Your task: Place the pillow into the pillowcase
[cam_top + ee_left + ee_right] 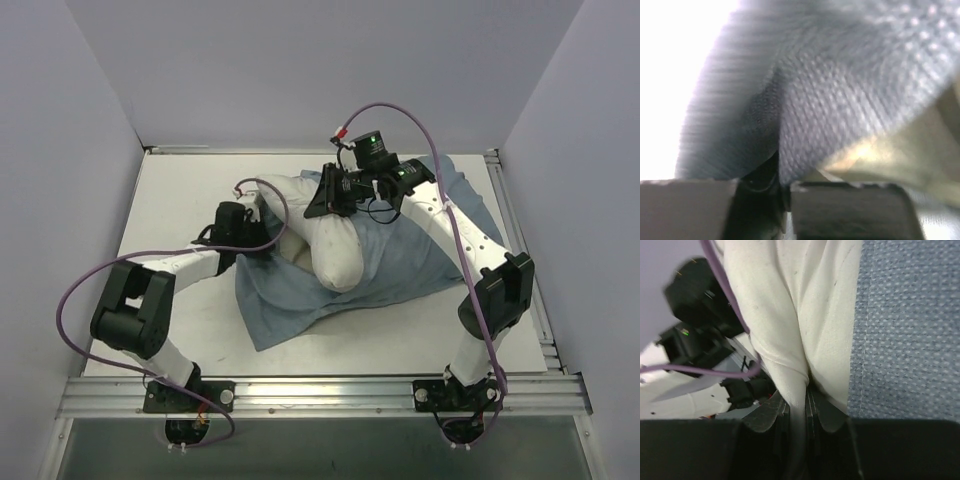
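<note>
Pillow [330, 245] lay atop the pillowcase [400, 265].
Right gripper [797, 400] pinched its far edge; left gripper [779, 172] clamped the pillowcase edge alongside.

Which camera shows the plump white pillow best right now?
Top external: the plump white pillow shows nearly whole, lying on the blue-grey cloth pillowcase. Right wrist shows only a white fold pinched in the right pincer. Left wrist shows blue-grey weave and only part of the pillow.
</note>
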{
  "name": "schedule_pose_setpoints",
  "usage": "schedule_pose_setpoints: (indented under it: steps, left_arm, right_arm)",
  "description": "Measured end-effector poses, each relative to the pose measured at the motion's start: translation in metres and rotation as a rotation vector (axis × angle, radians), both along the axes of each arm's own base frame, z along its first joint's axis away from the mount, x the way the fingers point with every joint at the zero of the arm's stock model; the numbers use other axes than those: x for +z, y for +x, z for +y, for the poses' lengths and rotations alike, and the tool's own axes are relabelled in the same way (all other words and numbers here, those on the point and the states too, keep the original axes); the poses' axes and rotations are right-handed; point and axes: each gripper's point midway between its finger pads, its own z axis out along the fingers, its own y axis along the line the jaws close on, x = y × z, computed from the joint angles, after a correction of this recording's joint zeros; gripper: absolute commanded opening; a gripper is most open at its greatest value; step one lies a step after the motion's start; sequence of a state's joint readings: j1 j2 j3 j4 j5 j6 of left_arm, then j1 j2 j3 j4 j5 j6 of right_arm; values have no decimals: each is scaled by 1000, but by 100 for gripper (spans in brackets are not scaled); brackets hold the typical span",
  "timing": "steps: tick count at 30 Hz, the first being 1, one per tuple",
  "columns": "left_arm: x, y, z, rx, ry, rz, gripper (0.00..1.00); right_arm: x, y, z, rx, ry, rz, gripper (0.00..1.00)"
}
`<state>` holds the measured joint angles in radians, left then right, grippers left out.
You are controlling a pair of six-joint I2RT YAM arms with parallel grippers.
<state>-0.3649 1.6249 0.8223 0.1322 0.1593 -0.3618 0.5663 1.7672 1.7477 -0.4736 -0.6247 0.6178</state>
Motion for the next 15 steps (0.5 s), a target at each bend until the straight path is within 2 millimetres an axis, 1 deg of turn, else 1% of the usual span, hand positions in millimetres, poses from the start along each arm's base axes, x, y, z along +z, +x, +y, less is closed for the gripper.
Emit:
schedule_pose_setpoints:
  steps: [1,3,5,7,8,9,11,13,15]
  left_arm:
    - [5,3,7,5,-19,0,1]
    - [20,7,26,21,-68,6,0]
    - [47,8,52,32,-143,9,0]
    - [80,8,68,18,-210,6,0]
    - [97,7,72,3,-236,-3,0]
    - [113,7,75,-18,-258,-16,0]
    - [137,3,73,-67,-297,-29,0]
    - [151,-2,65,-119,-333,-23,0]
    - [158,-12,56,-172,-374,4,0]
  right_arm:
    - [-5,0,-4,8,-13,-7,0]
    - [-19,-4,-12,48,-57,-37,0]
    - [-36,-12,-21,105,-110,-66,0]
    - [-55,-19,-27,168,-151,-83,0]
    - [-65,-23,-29,207,-173,-98,0]
    - [-73,-27,-30,240,-190,-110,0]
    - [-84,-36,-24,319,-219,-143,0]
    - [-95,-41,-17,382,-250,-175,0]
    - [-107,-45,-7,436,-287,-191,0]
